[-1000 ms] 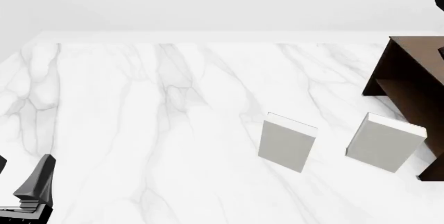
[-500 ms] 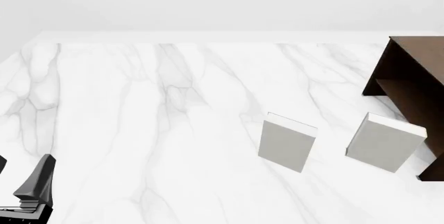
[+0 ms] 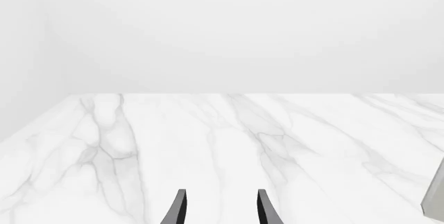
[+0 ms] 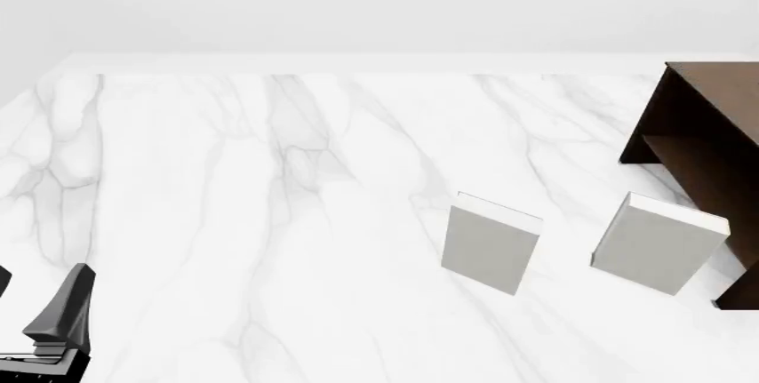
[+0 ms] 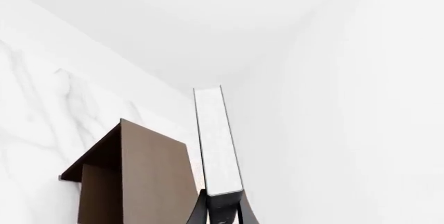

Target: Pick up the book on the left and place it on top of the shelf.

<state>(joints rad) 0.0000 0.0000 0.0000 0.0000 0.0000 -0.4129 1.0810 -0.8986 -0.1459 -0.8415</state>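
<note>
**Right hand has the book, up over the shelf**

Right wrist view is the interesting one: the right hand is clamped on the book, fingers pinching its pale cover at the near end, and the white page edge runs away from the camera. The book is held up in the air, with the shelf below and just beside it. It isn't touching the shelf top as far as I can see.

Front view doesn't catch that hand or the book at all. It only shows the shelf at the right edge of the worktop, plus 2 pale books standing upright: 1 near the middle, the other right next to the shelf's near corner.

The left hand sits low at the near left corner of the worktop. Its fingers are spread with a clear gap and nothing between them, pointing out over bare marble.
</note>
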